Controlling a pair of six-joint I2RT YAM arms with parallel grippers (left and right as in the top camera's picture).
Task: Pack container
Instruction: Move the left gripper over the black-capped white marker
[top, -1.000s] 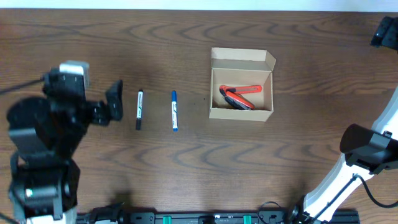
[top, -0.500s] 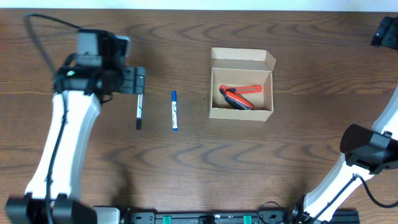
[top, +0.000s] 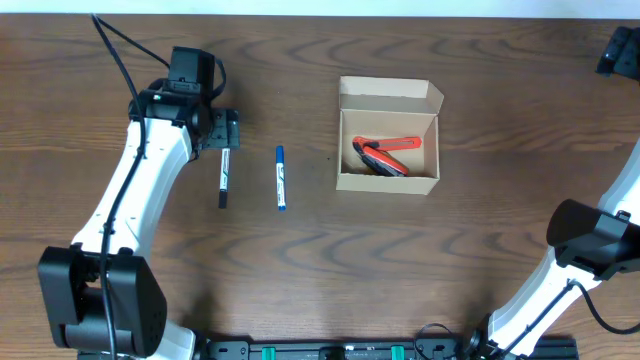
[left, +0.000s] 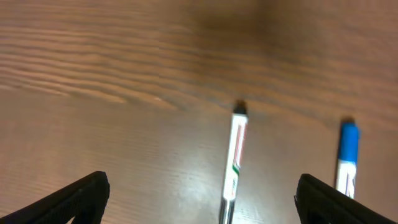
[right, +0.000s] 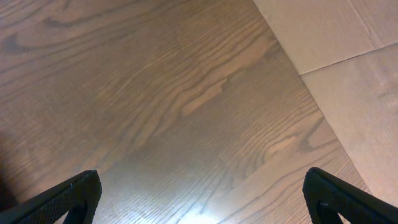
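Observation:
The container (top: 388, 100) is a small tan cardboard box standing open at centre right, flap lid folded back, with red-orange tools (top: 382, 156) inside. To its left lie a black-capped white marker (top: 223, 178) and a blue marker (top: 281, 178), parallel on the wood. My left gripper (top: 224, 131) hovers open over the far end of the black marker. In the left wrist view that marker (left: 234, 163) runs between my wide-spread fingertips (left: 81, 196), and the blue marker (left: 347, 154) lies to the right. My right gripper (right: 202, 202) is open over bare wood, far right.
The right arm's base (top: 590, 240) stands at the table's near right corner, its wrist (top: 620, 48) up at the far right edge. A pale tan cardboard surface (right: 336, 37) stands on the table in the right wrist view.
The left arm has come down and turned, bringing its open gripper over the black marker's far end. The right arm, markers and box have not moved.

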